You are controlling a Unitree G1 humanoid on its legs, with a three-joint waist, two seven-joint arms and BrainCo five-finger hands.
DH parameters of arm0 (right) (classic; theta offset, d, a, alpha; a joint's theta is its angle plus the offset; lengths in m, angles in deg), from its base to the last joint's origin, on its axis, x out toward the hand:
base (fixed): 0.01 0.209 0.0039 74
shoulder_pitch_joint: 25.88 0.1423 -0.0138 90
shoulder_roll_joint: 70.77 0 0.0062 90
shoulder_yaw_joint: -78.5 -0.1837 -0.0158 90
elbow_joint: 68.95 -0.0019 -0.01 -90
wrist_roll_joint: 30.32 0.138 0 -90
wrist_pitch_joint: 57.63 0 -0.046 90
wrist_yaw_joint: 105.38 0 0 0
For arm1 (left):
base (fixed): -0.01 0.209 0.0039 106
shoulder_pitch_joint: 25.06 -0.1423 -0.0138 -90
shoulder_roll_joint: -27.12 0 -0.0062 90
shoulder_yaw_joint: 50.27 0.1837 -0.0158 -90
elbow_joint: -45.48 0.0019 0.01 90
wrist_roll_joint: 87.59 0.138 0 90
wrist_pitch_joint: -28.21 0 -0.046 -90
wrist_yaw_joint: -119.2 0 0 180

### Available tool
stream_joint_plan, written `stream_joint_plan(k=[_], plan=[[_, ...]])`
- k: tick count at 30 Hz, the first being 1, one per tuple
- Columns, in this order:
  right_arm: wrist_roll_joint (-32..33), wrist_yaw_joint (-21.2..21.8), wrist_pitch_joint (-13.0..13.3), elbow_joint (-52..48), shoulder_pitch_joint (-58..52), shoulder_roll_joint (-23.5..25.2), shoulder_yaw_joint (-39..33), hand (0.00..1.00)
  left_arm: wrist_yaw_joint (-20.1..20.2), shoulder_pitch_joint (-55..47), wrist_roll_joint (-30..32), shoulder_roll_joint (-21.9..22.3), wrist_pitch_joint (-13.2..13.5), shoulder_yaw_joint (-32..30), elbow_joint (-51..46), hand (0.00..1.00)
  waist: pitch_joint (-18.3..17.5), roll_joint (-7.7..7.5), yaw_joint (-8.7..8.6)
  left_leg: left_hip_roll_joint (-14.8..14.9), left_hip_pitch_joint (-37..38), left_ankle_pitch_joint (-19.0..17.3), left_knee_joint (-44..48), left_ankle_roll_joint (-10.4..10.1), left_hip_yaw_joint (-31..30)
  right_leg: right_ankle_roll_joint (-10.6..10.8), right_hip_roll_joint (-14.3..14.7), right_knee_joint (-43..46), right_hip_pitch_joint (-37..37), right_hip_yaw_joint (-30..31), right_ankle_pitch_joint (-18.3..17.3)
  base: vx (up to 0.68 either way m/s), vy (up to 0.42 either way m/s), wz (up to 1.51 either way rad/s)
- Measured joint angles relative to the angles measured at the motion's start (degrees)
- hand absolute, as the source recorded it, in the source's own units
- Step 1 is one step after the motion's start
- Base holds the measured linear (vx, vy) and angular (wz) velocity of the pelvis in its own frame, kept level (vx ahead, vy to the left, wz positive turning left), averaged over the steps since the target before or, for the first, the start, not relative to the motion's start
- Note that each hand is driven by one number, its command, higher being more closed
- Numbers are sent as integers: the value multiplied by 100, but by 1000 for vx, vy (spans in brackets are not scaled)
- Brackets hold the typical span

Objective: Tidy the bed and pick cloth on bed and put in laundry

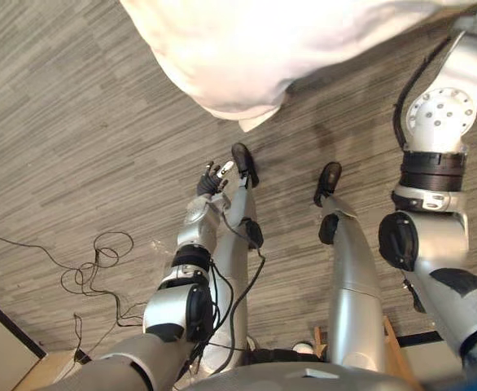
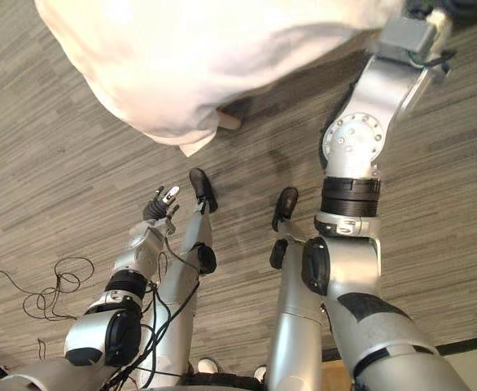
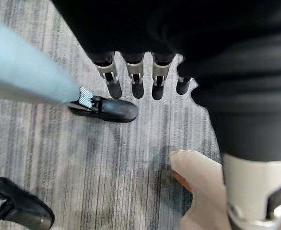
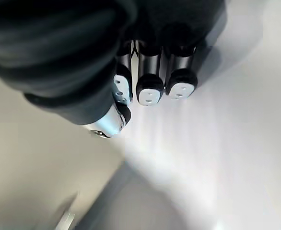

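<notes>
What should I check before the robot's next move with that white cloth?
1. White cloth lifted: no, most of it lies on the bed.
2. Cloth's lower corner clear of the floor: ok, it hangs above it.
3. Right hand holding the cloth securely: cannot tell.
4. Left hand free: ok, open and holding nothing.
5. Left hand apart from the cloth: ok, a gap shows between them.

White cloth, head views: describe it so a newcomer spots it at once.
Over the grey plank floor, look to the upper edge of the head views. A bulky white cloth lies there, drooping to a point above the left robot hand. It is the sole pale, soft thing.
</notes>
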Motion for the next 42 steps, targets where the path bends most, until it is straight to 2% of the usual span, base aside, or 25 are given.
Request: stream_joint_plan(k=[2, 5, 6, 10, 12, 13, 15, 16, 17, 19, 21, 22, 23, 25, 27, 28, 29, 31, 37, 40, 42], plan=[[19, -152, -88, 198, -413, -8, -248, 100, -51, 0, -38, 1, -76, 0, -3, 0, 0, 0, -6, -3, 31, 45, 8, 57, 80, 8, 9, -31, 9, 66, 31, 40, -17, -18], [63, -66, -144, 227, -960, -50, -473, 100, -54, -14, -42, -45, -155, 20, -10, 0, 0, 0, -67, 45, 356, 25, 5, 94, 110, 24, 88, -201, 376, 103, 83, 42, -49, -16], [62, 93, -160, 237, -1219, -83, -463, 0, -55, -33, -41, -70, -235, 50, -22, 0, 0, -1, -107, 85, 642, -25, 8, 147, 137, 31, 142, -330, 717, 93, 97, 41, -83, -19], [-200, 385, -232, 310, -1908, -62, -344, 0, -68, -165, -31, -311, -260, 449, -61, 0, -66, -103, -228, 191, 1307, -285, 146, 154, 247, 49, 255, -696, 1554, 104, 154, 35, -93, -20], [-895, 670, -380, 411, -2573, 50, -153, 0, -100, -295, -29, -432, -262, 571, -63, 0, -156, -253, -275, 220, 1725, -426, 210, 135, 304, 56, 290, -880, 2047, 103, 161, 48, -54, -12], [-1010, 700, -405, 422, -2715, 83, -124, 0, -104, -325, -30, -446, -268, 623, -64, 0, -170, -278, -278, 221, 1796, -447, 216, 140, 308, 57, 293, -906, 2142, 102, 161, 73, -58, -4], [-1668, 927, -575, 782, -3488, 484, -64, 0, -237, -597, -29, -432, -315, 714, -56, 0, -255, -399, -289, 212, 2370, -586, 214, 110, 333, 83, 299, -1093, 2794, 91, 144, 94, -55, -2], [-1773, 973, -615, 915, -3597, 589, -58, 0, -253, -685, -28, -428, -314, 718, -50, 0, -332, -429, -290, 213, 2449, -621, 221, 108, 340, 90, 302, -1145, 2892, 91, 139, 112, -30, -1], [-2127, 1140, -656, 1413, -4017, 897, -64, 0, -295, -1055, 36, -412, -254, 841, -13, 0, -710, -480, -283, 210, 2580, -728, 225, 86, 346, 135, 311, -1301, 3106, 77, 107, 154, -15, 3], [-2884, 1353, -789, 1957, -4645, 1359, -239, 0, -300, -1563, 127, -319, 13, 912, 151, 0, -1061, -514, -245, 190, 2985, -858, 229, 20, 313, 146, 313, -1576, 3650, 43, 109, 198, -3, 5], [-3953, 1344, -994, 2369, -5221, 1765, -516, 0, -314, -2126, 223, -211, 343, 879, 288, 0, -1494, -553, -196, 142, 3168, -1071, 431, -32, 163, 187, 319, -1826, 4031, 59, 129, 206, 15, 1], [-4143, 1322, -1042, 2443, -5295, 1831, -584, 0, -317, -2226, 251, -203, 409, 872, 329, 0, -1584, -571, -191, 137, 3168, -1117, 511, -40, 99, 192, 314, -1862, 4080, 70, 132, 192, 4, -9], [-4592, 1293, -1245, 2678, -5473, 1988, -794, 0, -313, -2452, 267, -197, 587, 864, 475, 0, -1758, -643, -172, 124, 3239, -1203, 716, -149, -139, 233, 316, -1982, 4267, 175, 163, 138, -12, -20], [-4915, 1324, -1459, 2825, -5574, 2031, -799, 0, -288, -2787, 336, -160, 781, 848, 611, 0, -1846, -662, -112, 126, 3571, -1410, 803, -205, -248, 260, 318, -2037, 4526, 378, 183, 110, 2, -54], [-5118, 1356, -1657, 2868, -5860, 2004, -632, 0, -193, -3176, 463, -10, 982, 730, 798, 0, -2106, -615, -62, 117, 3984, -1690, 793, -197, -204, 308, 329, -2131, 4835, 567, 210, 57, 85, -59], [-5133, 1370, -1706, 2869, -6110, 2004, -513, 0, -130, -3356, 487, 64, 1068, 698, 901, 0, -2278, -642, -59, 74, 4208, -1765, 765, -192, -156, 343, 303, -2242, 5050, 628, 231, 34, 84, -32], [-5131, 1366, -1714, 2870, -6181, 2007, -469, 0, -87, -3423, 490, 69, 1072, 698, 921, 0, -2304, -659, -56, 58, 4319, -1781, 738, -186, -134, 349, 292, -2274, 5119, 646, 235, -7, 98, -30], [-5124, 1355, -1735, 2874, -6639, 2007, -200, 0, 97, -3790, 621, 53, 1072, 685, 972, 0, -2607, -761, -67, -60, 4801, -1828, 448, -221, -33, 385, 232, -2446, 5456, 733, 242, -22, 88, -25], [-5091, 1328, -1561, 2871, -7183, 1879, 210, 0, 293, -4020, 1573, 6, 1024, 384, 1072, 0, -2875, -882, -141, -221, 5207, -1864, 181, -200, 63, 380, 156, -2536, 5639, 872, 237, -19, 52, -21], [-5082, 1380, -1377, 2869, -7205, 1887, 303, 0, 337, -4103, 1890, -6, 987, 72, 1066, 0, -2875, -853, -180, -217, 5446, -2111, 219, -261, 170, 132, -37, -2367, 5592, 259, 242, 11, 47, -82], [-5072, 1377, -1222, 2864, -7215, 1880, 410, 0, 344, -4165, 1961, -22, 965, -5, 1064, 0, -2875, -842, -227, -169, 5617, -2331, 383, -297, 264, 142, -53, -2070, 5519, 138, 222, 75, 7, -90]])
